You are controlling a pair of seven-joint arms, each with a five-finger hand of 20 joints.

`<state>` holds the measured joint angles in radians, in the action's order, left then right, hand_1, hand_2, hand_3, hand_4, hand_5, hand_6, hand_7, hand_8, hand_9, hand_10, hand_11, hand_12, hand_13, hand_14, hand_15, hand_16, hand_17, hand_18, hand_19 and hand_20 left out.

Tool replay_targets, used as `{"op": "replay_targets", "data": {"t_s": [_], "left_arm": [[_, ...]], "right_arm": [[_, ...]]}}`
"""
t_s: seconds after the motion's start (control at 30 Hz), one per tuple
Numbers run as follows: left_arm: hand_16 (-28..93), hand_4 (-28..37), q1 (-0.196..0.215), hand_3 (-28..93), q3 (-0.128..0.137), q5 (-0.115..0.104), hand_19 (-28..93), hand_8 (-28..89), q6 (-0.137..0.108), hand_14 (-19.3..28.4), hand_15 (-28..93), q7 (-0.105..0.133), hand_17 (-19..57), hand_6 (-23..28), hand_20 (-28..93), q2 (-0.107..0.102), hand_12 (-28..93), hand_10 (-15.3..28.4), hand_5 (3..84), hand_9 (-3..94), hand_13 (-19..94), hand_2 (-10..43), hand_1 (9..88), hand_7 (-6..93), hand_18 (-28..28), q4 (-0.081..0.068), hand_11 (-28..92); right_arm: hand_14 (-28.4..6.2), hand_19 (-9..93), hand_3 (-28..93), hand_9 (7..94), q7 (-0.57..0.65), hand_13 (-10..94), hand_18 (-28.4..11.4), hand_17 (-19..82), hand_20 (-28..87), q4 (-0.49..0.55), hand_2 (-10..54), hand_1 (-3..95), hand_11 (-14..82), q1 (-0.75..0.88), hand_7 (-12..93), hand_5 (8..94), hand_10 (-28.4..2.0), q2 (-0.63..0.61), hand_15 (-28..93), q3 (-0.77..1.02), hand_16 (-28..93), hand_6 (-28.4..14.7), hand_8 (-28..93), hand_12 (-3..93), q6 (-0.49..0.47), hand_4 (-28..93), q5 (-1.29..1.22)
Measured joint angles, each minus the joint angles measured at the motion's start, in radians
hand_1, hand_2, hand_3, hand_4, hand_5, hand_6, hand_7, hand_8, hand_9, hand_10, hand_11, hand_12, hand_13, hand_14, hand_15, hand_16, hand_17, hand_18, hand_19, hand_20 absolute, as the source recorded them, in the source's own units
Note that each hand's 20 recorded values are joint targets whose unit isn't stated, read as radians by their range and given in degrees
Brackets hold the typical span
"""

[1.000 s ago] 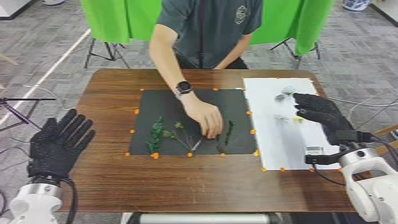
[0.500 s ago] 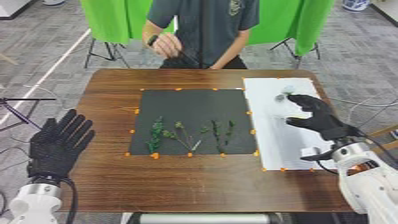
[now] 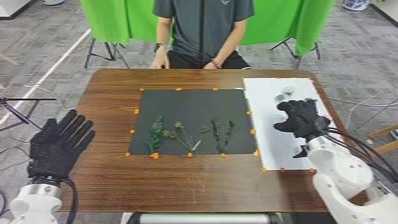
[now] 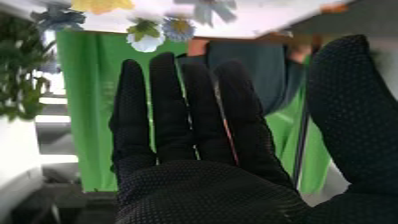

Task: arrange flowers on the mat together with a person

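Observation:
My right hand (image 3: 302, 120) is over the middle of the white sheet (image 3: 275, 145), its fingers relaxed; in the right wrist view the hand (image 4: 200, 190) is open, with nothing held. Pale flowers (image 3: 286, 91) lie on the sheet beyond it. In the right wrist view show a yellow flower (image 4: 102, 4), a white flower (image 4: 145, 42) and a blue one (image 4: 179, 30). On the dark mat (image 3: 178, 107), green stems lie along the near half: a leafy stem (image 3: 155, 135), a branching stem (image 3: 182, 136) and thin stems (image 3: 222, 135). My left hand (image 3: 60, 145) rests open left of the mat.
The brown table (image 3: 178, 185) carries the mat and sheet, with orange markers (image 3: 155, 156) along their edges. A person sits at the far edge with hands lowered. Green leaves (image 4: 18, 70) hang at the side of the right wrist view.
The person's hand has withdrawn from the mat, where another stem now lies at the right. My right hand has turned and shifted toward the left and slightly nearer over the sheet.

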<state>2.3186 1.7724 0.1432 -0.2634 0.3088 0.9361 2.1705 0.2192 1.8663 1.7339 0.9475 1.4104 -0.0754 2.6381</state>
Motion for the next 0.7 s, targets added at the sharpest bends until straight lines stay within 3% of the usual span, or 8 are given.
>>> {"op": "replay_targets", "data": {"t_s": [0.2,0.3,0.53,0.63,0.7], "left_arm": [[-3,-28.2,0.001,73,0.0,0.0,25,-8,-0.001,13.5,17,-0.001,-2.4,7.3,13,0.002,9,13.5,44.6,39.4,30,10.2,30.2,9.6,12.8,0.0,13],[-3,-28.1,0.001,73,0.001,0.0,25,-8,-0.001,13.6,17,-0.004,-2.4,7.3,13,0.003,9,13.6,44.6,39.4,30,10.2,30.2,9.6,12.8,0.0,13],[-3,-28.2,0.0,73,0.001,0.003,25,-8,-0.001,13.7,17,-0.016,-2.4,7.3,13,0.004,9,13.5,44.6,39.4,30,10.2,30.2,9.5,12.8,-0.001,13],[-3,-28.2,0.0,73,0.001,0.003,25,-8,-0.001,13.7,17,-0.017,-2.4,7.3,13,0.004,9,13.5,44.6,39.4,30,10.2,30.2,9.5,12.8,-0.001,13],[-3,-28.2,0.001,73,0.001,0.003,25,-8,-0.001,13.7,17,-0.017,-2.4,7.3,13,0.005,9,13.5,44.6,39.5,30,10.2,30.2,9.6,12.8,-0.001,13]], "right_arm": [[-10.4,65,79,56.0,0.045,44,-18.9,18,15,-0.037,-9.5,37.3,20.0,-0.05,23,52.1,-12.0,0.01,44,-0.053,16,-0.9,-16,16.0,0.006,-28,0.036],[-10.2,65,78,57.3,0.052,46,-18.9,18,15,-0.044,-9.5,39.2,20.3,-0.052,24,53.4,-11.7,0.013,45,-0.054,16,-0.4,-16,15.9,0.006,-28,0.035],[-8.5,68,71,69.0,0.074,54,-18.7,21,17,-0.077,-9.5,48.3,23.0,-0.073,31,61.6,-9.1,0.014,51,-0.073,20,3.5,-15,17.6,-0.063,-28,0.022],[-6.9,68,59,77.4,0.079,57,-18.4,22,19,-0.092,-9.5,58.1,11.7,-0.087,39,64.6,-7.2,0.014,49,-0.084,30,3.5,-10,31.9,-0.037,-28,0.013],[-5.6,68,59,81.2,0.079,59,-18.3,23,20,-0.103,-9.5,60.5,9.2,-0.091,42,67.2,-6.5,0.014,46,-0.094,36,3.8,-8,37.2,-0.009,-28,0.009]]}}
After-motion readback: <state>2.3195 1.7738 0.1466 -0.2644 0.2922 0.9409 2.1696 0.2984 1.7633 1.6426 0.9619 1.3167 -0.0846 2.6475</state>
